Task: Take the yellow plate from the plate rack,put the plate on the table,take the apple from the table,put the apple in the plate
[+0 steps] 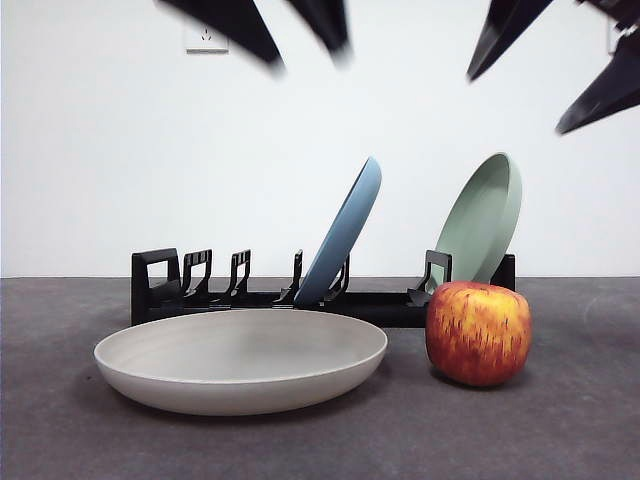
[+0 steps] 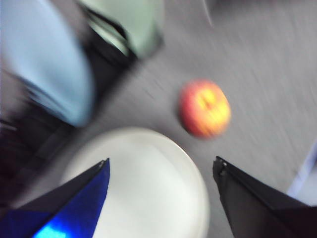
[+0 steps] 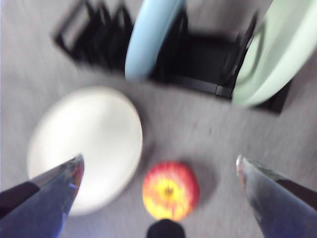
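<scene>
Cream yellow plate point(image 1: 240, 360) (matte, shallow) flat beside apple point(image 1: 478, 332)

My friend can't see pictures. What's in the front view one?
A cream yellow plate lies flat on the grey table, with an apple on the table beside it. Behind them a black plate rack holds a blue plate and a green plate upright.

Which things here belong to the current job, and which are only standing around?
Job: yellow plate on the table; apple beside it; plate rack; right gripper above the apple.
Not involved: light blue plate, pale green plate, both in the rack.
</scene>
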Action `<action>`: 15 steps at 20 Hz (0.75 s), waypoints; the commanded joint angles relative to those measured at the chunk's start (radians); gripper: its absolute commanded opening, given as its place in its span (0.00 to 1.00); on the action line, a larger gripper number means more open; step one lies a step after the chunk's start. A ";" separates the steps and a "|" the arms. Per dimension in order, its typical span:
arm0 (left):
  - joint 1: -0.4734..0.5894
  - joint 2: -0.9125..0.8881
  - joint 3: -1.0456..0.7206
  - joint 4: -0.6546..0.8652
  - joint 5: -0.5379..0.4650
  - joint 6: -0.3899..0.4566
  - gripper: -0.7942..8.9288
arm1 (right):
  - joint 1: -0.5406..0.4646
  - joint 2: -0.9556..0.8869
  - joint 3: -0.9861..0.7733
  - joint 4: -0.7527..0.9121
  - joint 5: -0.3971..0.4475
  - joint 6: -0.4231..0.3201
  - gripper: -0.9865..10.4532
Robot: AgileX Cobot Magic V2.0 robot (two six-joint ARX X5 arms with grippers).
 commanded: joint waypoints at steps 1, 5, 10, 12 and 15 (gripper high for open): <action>0.002 -0.148 -0.005 0.012 -0.115 -0.013 0.44 | 0.064 0.074 0.019 -0.032 0.068 -0.054 0.61; 0.002 -0.346 -0.005 0.003 -0.284 -0.013 0.44 | 0.148 0.240 0.019 -0.031 0.174 -0.061 0.61; 0.002 -0.453 -0.005 -0.041 -0.365 -0.018 0.44 | 0.174 0.462 0.019 0.003 0.239 -0.078 0.61; 0.002 -0.457 -0.005 -0.070 -0.384 -0.022 0.44 | 0.174 0.530 0.019 0.037 0.234 -0.077 0.61; 0.002 -0.456 -0.005 -0.107 -0.383 -0.040 0.44 | 0.174 0.601 0.019 0.073 0.233 -0.063 0.59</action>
